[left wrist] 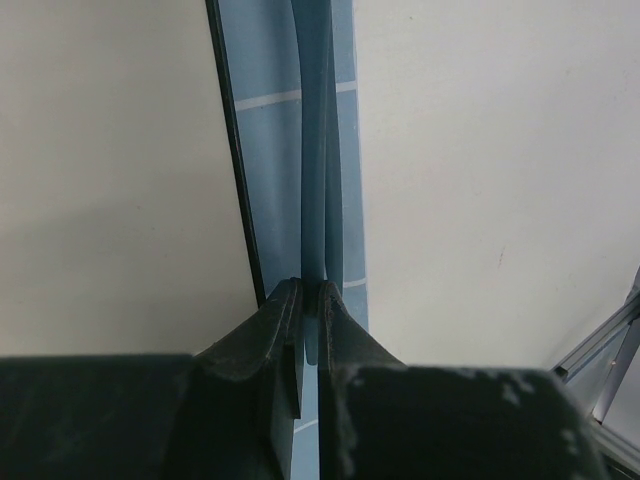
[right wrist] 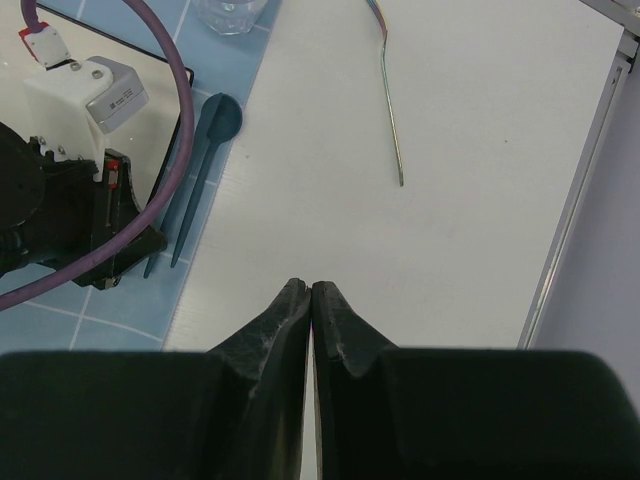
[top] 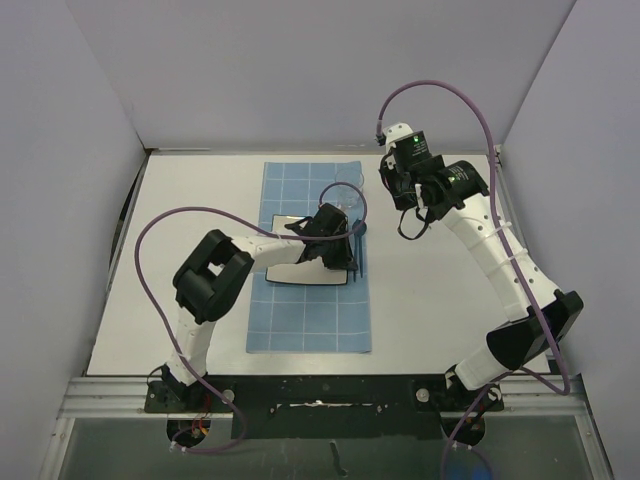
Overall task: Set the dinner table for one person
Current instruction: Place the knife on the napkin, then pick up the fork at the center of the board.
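Dinner-table worktop (top: 420, 310) – where?
– Under both arms, blue mat (top: 300, 330) mid. L fingers (left wrist: 283, 315) clenched on blue utensil (left wrist: 315, 150) beside plate (left wrist: 120, 200); R fingers (right wrist: 335, 320) pressed together, empty, over bare white.

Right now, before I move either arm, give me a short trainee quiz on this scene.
1. True or false: the right pincer is holding the teal spoon.
2. The left pincer is shut on: A) a thin blue utensil; B) a glass; C) a napkin.
3. What does the white plate rest on?

Key
1. False: it is shut on nothing, above the bare dinner table.
2. A.
3. The blue mat.
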### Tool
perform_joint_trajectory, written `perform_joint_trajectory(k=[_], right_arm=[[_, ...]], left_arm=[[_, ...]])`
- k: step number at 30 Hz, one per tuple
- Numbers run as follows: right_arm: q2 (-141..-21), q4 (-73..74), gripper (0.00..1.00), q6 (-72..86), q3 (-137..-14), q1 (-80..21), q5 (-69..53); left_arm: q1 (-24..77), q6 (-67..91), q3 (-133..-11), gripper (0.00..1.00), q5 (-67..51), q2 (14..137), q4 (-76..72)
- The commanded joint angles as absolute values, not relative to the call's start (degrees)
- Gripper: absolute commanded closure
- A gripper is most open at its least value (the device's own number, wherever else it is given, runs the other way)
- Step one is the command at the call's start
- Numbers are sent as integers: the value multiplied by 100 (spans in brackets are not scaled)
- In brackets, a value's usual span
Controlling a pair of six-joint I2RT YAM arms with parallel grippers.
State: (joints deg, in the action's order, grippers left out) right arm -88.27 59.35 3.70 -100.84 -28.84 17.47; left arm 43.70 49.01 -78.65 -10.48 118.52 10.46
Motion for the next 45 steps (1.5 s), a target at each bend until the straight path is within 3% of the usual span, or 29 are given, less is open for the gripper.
perform_joint_trajectory(k=[1, 17, 27, 37, 39, 40, 42, 45], right_arm=[[-8562, 5739, 93, 397, -10108, -2856, 1777], [-8563, 5757, 93, 357, -10090, -2856, 1762], [-8601, 5791, 93, 362, -10130, -2852, 1719], [-8637, 5790, 92, 370, -10065, -2853, 1731], [-8675, 5750, 85, 296, -10011, -2829, 1719], [-8703, 5738, 75, 274, -10001, -2797, 1679], [-8733, 5676, 33, 296, -9991, -2663, 1498], [-8760, 5585, 12, 457, -9966, -2364, 1025]], left_arm=[[4352, 4905, -8113, 100, -889, 11996, 892], [4359, 4842, -8147, 100, -793, 12074, 900], [4354, 4719, -8113, 70, -790, 12024, 798], [4353, 4548, -8101, 69, -607, 11741, 964], [4357, 4376, -8185, 69, -457, 11495, 1219], [4359, 4254, -8247, 70, -344, 11326, 1361], [4376, 3942, -8380, 70, -106, 10906, 1706], [4478, 3400, -8650, 68, 448, 10190, 2258]])
